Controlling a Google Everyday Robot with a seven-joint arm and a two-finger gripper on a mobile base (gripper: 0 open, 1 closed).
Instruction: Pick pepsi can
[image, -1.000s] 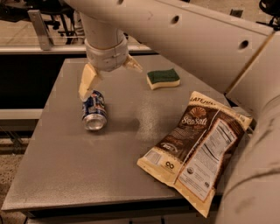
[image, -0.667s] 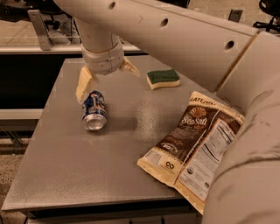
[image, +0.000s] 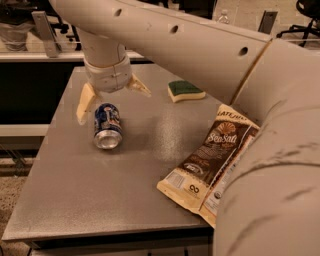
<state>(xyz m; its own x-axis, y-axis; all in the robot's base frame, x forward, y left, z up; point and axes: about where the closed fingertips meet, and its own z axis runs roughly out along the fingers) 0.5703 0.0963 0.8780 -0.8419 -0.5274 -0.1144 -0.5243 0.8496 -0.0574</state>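
The pepsi can (image: 107, 125) is a small blue can with a silver end. It lies on its side on the grey table (image: 125, 190), left of centre, its silver end facing the front. My gripper (image: 113, 97) hangs just above and behind the can, open. One cream finger (image: 85, 103) is left of the can and the other (image: 139, 85) is up to its right. The fingers straddle the can's far end without closing on it.
A brown and cream chip bag (image: 210, 162) lies at the right front of the table. A green and yellow sponge (image: 185, 91) sits at the back, right of the gripper. My large white arm fills the top and right of the view. The table's left edge is near the can.
The gripper has shifted down and slightly left, closer over the can. The can, bag and sponge have not moved.
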